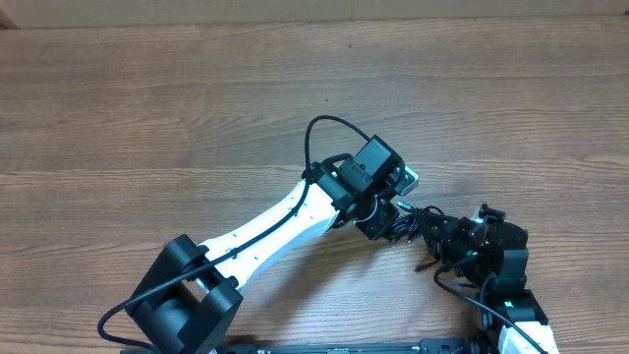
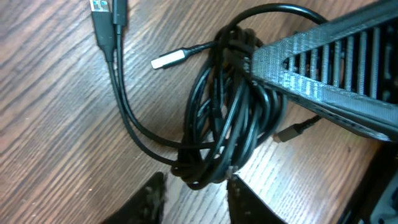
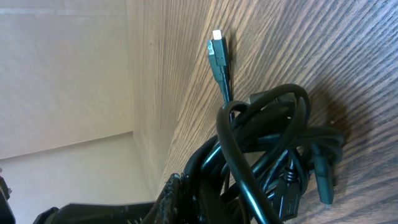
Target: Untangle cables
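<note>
Cables [image 2: 217, 124] coiled, L gripper [image 2: 196, 200] released.
They lie just past my L jaws; R gripper [image 1: 442, 239] clenched on them.

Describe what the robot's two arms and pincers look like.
Left arm: white link, black joints, a black cable looping over the wrist. Right arm: mostly black, small green lights. Left pincer and right pincer: black, the right's fingers ribbed.
</note>
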{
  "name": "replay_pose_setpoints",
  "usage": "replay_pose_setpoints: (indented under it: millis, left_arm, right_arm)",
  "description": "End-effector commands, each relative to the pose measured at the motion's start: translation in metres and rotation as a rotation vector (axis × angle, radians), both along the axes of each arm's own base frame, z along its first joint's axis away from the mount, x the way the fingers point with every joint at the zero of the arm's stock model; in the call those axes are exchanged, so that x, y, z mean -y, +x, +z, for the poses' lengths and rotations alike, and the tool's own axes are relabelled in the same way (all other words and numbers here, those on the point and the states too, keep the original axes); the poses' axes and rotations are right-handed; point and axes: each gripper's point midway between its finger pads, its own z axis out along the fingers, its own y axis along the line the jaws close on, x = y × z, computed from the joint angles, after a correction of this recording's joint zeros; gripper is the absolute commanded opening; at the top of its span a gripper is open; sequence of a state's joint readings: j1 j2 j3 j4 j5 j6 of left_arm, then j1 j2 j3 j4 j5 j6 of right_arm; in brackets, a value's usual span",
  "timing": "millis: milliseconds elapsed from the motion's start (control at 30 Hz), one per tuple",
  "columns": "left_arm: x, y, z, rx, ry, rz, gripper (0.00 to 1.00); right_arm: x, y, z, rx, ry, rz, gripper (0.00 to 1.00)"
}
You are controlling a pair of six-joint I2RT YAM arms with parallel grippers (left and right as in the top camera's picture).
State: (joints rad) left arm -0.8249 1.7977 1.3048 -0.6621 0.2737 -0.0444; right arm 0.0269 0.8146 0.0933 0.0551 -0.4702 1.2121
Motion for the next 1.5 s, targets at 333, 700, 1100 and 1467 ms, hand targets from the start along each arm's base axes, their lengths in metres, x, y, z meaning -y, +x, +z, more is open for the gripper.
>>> replay_pose_setpoints:
  millis: [333, 700, 1100, 1467]
  left_arm:
    - [0.01, -0.008, -0.004, -0.037, -0.029, -0.052, 0.69]
    - [0.011, -0.009, -0.01, -0.029, -0.034, -0.053, 0.71]
    - [0.013, -0.014, -0.034, -0.031, 0.028, -0.065, 0.75]
    - [0.003, -0.017, -0.072, -0.074, 0.127, -0.058, 0.29]
  right_arm:
    - [0.006, -0.04, -0.062, -0.227, -0.038, -0.018, 0.07]
    - [0.003, -0.041, -0.061, -0.246, 0.0, -0.026, 0.07]
    - [0.003, -0.041, -0.061, -0.251, 0.006, -0.032, 0.07]
    - [0.003, -0.042, -0.062, -0.255, 0.005, -0.033, 0.07]
